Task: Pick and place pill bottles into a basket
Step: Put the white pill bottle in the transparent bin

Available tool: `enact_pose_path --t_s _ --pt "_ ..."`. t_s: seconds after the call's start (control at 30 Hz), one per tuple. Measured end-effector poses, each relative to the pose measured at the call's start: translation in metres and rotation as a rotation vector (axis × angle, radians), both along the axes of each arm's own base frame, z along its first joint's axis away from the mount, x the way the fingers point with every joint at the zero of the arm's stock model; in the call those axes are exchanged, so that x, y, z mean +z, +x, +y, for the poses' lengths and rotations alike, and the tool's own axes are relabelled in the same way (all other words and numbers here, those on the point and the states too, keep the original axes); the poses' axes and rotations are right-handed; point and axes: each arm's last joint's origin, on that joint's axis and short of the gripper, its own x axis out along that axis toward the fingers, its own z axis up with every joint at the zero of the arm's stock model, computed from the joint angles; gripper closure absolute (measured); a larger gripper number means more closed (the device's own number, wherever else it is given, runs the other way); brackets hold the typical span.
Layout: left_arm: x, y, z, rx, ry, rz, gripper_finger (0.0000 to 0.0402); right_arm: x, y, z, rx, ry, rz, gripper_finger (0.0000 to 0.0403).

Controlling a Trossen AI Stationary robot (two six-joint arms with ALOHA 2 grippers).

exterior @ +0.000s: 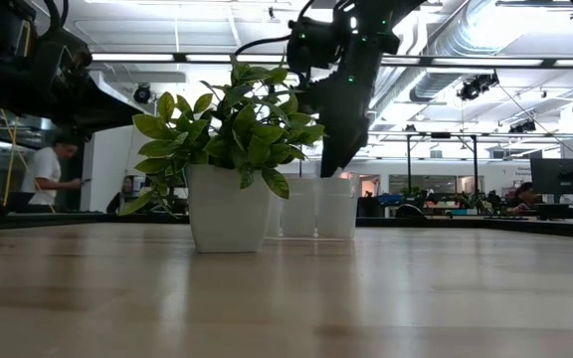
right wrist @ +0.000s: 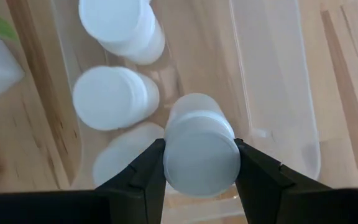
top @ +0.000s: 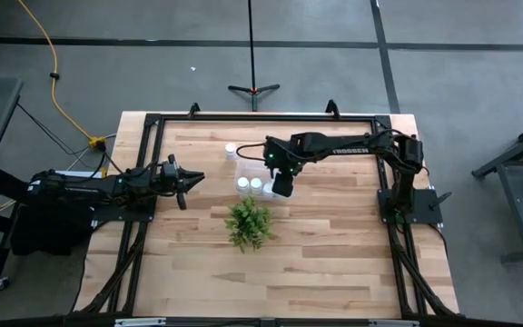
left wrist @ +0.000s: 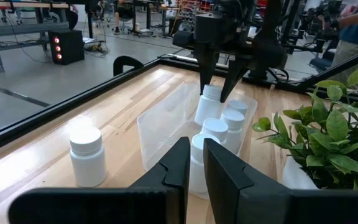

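while the left gripper [left wrist: 194,171] waited nearly closed by the table edge, the right gripper [right wrist: 201,163] clamped a small white capped pill bottle [right wrist: 199,144] inside the clear rectangular plastic basket [left wrist: 160,118].

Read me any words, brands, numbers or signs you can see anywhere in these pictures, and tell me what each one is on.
"TROSSEN": white lettering on the right arm's forearm, in the high view; the last letters are hard to make out.
The pill bottles in and beside the basket: plain white, no readable label.
The plant's pot: plain white, no text.
Room signs and screens behind the table: too small or blurred to read.
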Motion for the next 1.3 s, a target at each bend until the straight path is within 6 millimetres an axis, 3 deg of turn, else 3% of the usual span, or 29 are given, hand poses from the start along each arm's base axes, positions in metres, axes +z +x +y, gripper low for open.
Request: enact_pose_path --t_s 1.07,1.3 --pt "0.0000 0.0000 0.0000 0.001 0.000 0.000 0.0318 -0.0016 -0.0059 0.0010 0.040 -0.001 0.063 0.0249" --pt "0.0000 0.0000 0.0000 0.000 0.000 0.000 0.0318 -0.0016 -0.0059 0.0010 0.036 -0.004 0.064 0.0201"
